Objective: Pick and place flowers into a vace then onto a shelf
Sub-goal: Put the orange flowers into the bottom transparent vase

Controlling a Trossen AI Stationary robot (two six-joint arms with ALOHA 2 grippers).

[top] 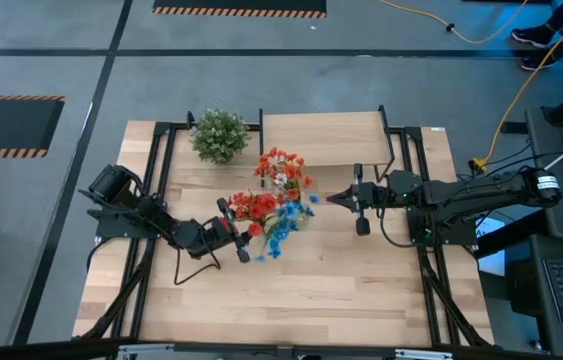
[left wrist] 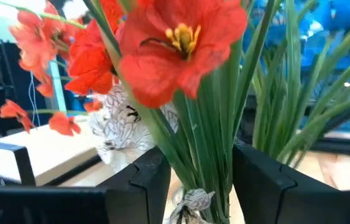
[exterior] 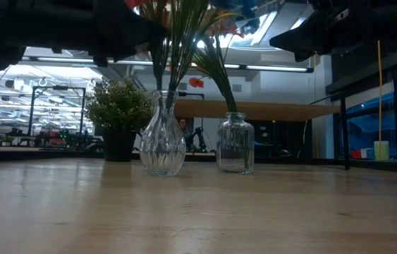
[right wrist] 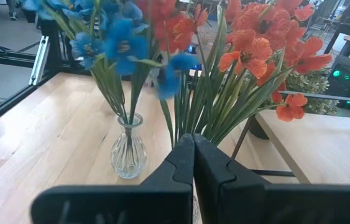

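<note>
Flowers stand bunched in the middle of the table (top: 311, 290), crowded together so that from above the blooms hide what they stand in. From table height I can see two clear glass vases side by side: a ribbed vase (exterior: 163, 144) with a narrow neck, and a rounder jar-shaped vase (exterior: 235, 143) beside it, each with green stems in it. The blooms are cut off at the top of that view. A red-orange spray (top: 254, 206) and a blue spray (top: 286, 225) lie nearest the left arm, and another red-orange spray (top: 281, 168) with white in it rises closer to the shelf (top: 323, 138).

The left gripper (top: 244, 243) is right at the stems of the near bunch. Its two dark fingers (left wrist: 153, 180) stand apart on either side of the green stalks, with gaps showing, so it looks partly open around them rather than squeezing; whether either finger touches a stalk I cannot tell. The right gripper (top: 339, 199) hangs just beside the flowers on the other side, its fingers pressed together and holding nothing.

A bushy potted plant (top: 220, 135) sits near the shelf's left end.
</note>
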